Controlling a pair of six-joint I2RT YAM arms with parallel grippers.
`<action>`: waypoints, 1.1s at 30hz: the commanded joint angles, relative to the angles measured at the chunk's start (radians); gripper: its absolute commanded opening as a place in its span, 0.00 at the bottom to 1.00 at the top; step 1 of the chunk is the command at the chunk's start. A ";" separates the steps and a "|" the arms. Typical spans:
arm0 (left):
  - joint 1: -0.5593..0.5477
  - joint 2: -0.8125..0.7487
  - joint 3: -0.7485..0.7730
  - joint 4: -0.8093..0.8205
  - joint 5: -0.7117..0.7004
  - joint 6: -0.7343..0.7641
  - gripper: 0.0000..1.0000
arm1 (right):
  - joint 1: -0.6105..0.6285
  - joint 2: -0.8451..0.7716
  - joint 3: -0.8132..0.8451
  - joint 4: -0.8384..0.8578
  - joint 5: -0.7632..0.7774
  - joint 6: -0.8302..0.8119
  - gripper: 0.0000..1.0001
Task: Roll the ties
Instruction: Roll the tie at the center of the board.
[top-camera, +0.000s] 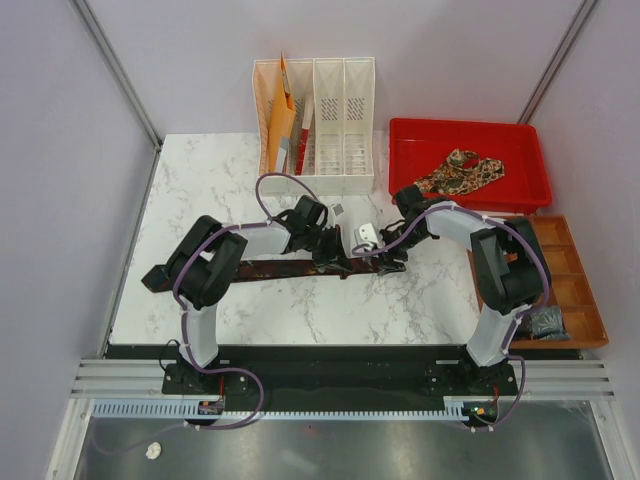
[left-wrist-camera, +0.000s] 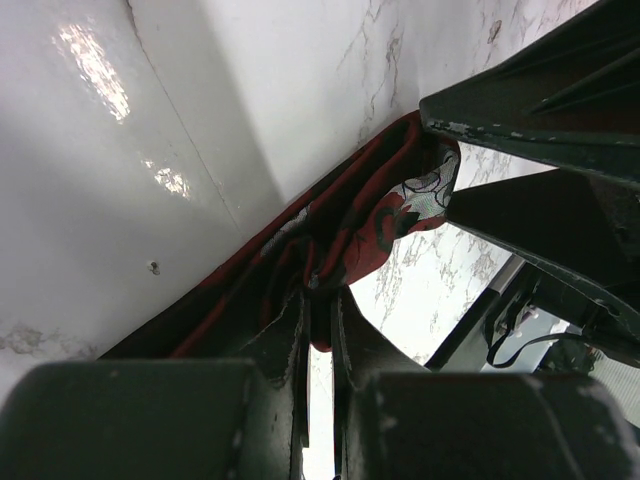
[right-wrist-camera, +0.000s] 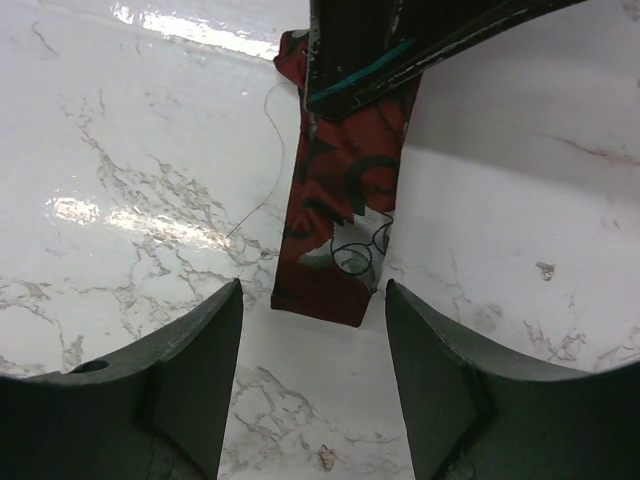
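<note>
Red tie end, right tool spread astride

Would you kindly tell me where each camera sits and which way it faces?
Top external: above and behind the robot, looking down at the white marble table; both arms show.
Left wrist: looks along the left gripper, shut on the dark red patterned fabric necktie.
Right wrist: looks down through the open right gripper at the necktie's end.
Shared: both wrist views show that end.
</note>
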 joint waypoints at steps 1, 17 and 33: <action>0.003 0.054 -0.013 -0.046 -0.072 0.022 0.04 | 0.017 0.030 0.011 -0.057 0.027 -0.052 0.62; 0.006 0.065 -0.013 -0.051 -0.053 0.025 0.04 | 0.023 -0.069 0.037 0.095 -0.095 0.256 0.07; 0.010 0.067 -0.017 -0.048 -0.050 0.023 0.03 | 0.087 -0.035 0.087 0.029 -0.109 0.232 0.53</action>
